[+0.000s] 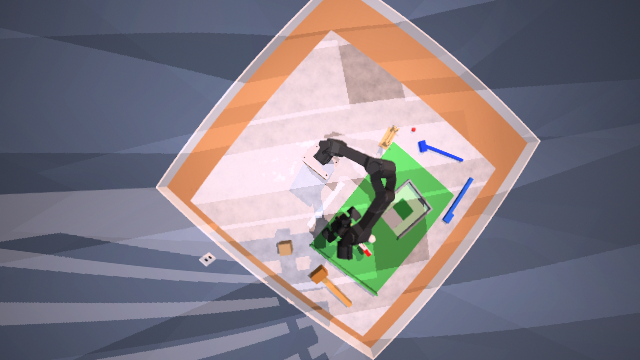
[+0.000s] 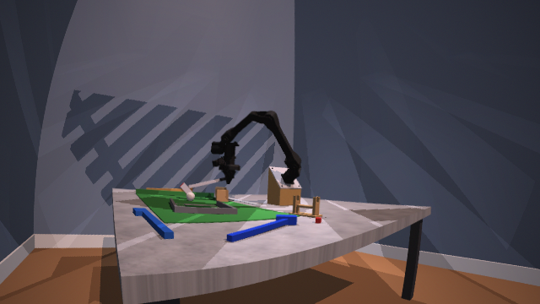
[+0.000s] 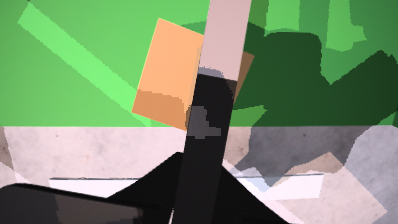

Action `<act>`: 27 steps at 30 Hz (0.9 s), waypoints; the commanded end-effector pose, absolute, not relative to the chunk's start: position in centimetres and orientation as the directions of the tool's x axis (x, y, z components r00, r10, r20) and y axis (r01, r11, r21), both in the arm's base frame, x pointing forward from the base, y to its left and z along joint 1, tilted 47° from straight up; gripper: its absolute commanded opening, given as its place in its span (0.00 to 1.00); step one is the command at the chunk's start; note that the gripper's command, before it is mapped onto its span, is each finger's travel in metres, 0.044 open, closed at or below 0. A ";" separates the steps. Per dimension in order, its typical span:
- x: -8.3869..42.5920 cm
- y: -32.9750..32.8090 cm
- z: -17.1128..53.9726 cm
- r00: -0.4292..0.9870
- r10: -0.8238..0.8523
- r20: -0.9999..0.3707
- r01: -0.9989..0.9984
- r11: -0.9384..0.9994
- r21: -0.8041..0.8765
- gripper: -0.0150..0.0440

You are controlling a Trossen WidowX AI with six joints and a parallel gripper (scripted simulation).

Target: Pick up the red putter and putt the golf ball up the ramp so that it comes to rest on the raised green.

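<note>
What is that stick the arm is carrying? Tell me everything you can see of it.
It is the putter, a thin club with a dark grip, a pale pinkish shaft and a small red-and-white head. The gripper is shut on the dark grip end. The club hangs in the air, nearly level and sloping slightly down away from the gripper, over the green mat. Its head sits just above the white golf ball; whether they touch cannot be told. Its material looks plain and smooth.
</note>
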State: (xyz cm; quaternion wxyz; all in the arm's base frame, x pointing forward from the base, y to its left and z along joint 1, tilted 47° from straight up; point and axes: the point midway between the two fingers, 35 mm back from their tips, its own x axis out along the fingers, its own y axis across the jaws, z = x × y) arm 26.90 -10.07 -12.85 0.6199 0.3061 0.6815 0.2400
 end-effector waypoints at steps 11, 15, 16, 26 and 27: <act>26.8 -8.8 -13.9 -0.047 0.716 -0.696 0.120 0.696 0.708 0.25; 26.8 -8.8 -13.9 -0.047 0.716 -0.696 0.120 0.696 0.708 0.25; 26.8 -8.8 -13.9 -0.047 0.716 -0.696 0.120 0.696 0.708 0.25; 26.6 -10.0 -15.3 -0.041 0.716 -0.696 0.122 0.695 0.708 0.25; 26.5 -10.3 -15.7 -0.039 0.717 -0.696 0.123 0.695 0.708 0.25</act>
